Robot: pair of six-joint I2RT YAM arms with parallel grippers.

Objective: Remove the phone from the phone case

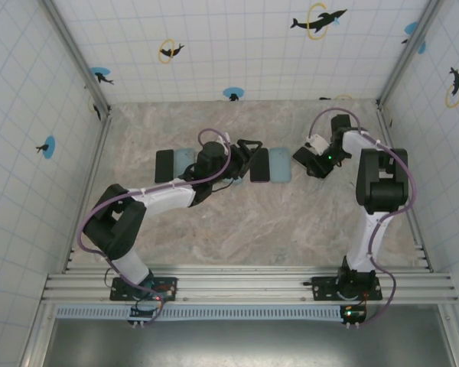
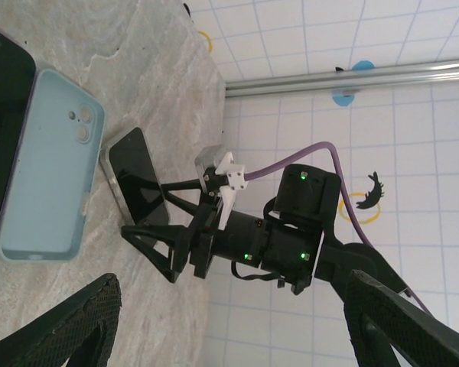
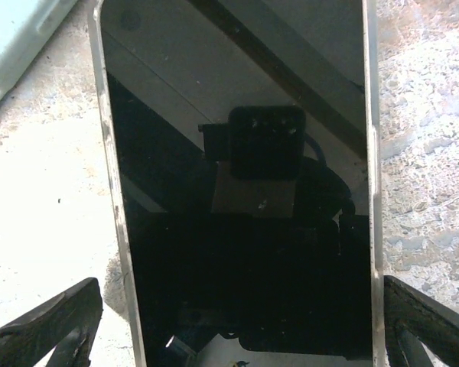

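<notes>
Right gripper (image 3: 241, 294) hangs spread wide right over the bare phone (image 3: 237, 115), one finger off each long edge, gripping nothing. There's open marble table (image 3: 436, 115) on either side. The phone's near end is cut off at the frame. Left gripper (image 2: 233, 306), also wide and empty, has the blue case (image 2: 46, 183) lying flat ahead, off its left finger.

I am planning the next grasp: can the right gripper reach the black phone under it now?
Probably yes. The right gripper is open, its fingers stand on either side of the phone, and nothing lies over the phone on the table.
</notes>
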